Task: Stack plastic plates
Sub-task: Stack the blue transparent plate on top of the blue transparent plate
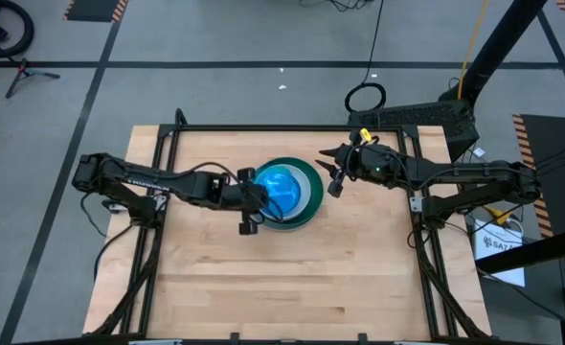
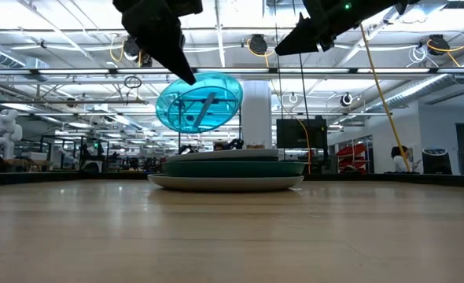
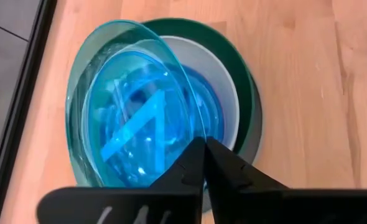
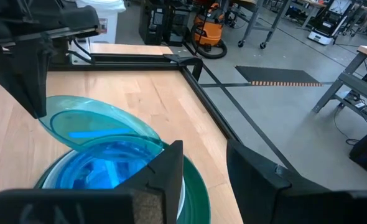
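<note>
Just below the centre of the high view, a stack of plastic plates sits on the wooden table; its dark green plate shows as a crescent at the stack's right and lower edge, with a pale plate inside it and blue ones on top. In the low view the stack lies flat at mid-frame, a pale grey plate at the bottom and the dark green one above it. The left gripper, reaching in from the left of the high view, has its fingers pinched shut on the rim of a translucent blue plate, which hangs tilted in the air above the stack's left side, clear of it in the low view. The left wrist view shows the two dark fingertips meeting at that plate's edge, over the stack. The right gripper hovers just right of the stack in the high view, its fingers parted with nothing between them
</note>
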### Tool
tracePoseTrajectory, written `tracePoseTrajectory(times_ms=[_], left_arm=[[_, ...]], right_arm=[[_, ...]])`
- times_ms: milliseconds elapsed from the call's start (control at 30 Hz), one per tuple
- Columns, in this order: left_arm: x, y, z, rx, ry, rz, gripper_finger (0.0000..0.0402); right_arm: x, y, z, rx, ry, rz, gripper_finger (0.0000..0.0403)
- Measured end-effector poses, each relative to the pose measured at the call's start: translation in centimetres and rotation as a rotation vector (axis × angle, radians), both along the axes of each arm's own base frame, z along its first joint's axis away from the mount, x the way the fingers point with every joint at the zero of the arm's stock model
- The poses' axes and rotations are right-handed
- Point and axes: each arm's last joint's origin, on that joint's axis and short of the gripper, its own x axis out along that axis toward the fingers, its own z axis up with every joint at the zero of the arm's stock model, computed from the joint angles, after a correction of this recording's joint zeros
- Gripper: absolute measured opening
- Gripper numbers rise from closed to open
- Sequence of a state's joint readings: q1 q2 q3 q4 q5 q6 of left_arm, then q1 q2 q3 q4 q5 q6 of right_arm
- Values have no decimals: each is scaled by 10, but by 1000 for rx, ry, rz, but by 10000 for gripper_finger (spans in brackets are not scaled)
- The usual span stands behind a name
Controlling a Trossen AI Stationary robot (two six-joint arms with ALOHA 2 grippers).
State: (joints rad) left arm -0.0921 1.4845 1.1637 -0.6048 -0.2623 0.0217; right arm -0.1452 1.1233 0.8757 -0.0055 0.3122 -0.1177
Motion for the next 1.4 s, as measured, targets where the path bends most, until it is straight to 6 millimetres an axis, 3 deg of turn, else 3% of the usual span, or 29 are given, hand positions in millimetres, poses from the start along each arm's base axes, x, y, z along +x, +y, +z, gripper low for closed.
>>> tracePoseTrajectory(times_ms=[500,867,1133,1300,1400], left_arm=[[2,0,2,1,-30,-5,29],[3,3,2,-2,-32,8,106],[2,4,1,8,-20,0,118],[-4,0,-4,-6,65,-36,118],[-9,1,-19,-2,114,-50,118]], right_arm=[[0,0,-1,2,14,0,116],[-1,0,-2,3,23,0,116],[-1,1,-7,103,22,-6,116],[0,3,-15,171,76,25,116],[-1,2,-18,182,107,15,116]])
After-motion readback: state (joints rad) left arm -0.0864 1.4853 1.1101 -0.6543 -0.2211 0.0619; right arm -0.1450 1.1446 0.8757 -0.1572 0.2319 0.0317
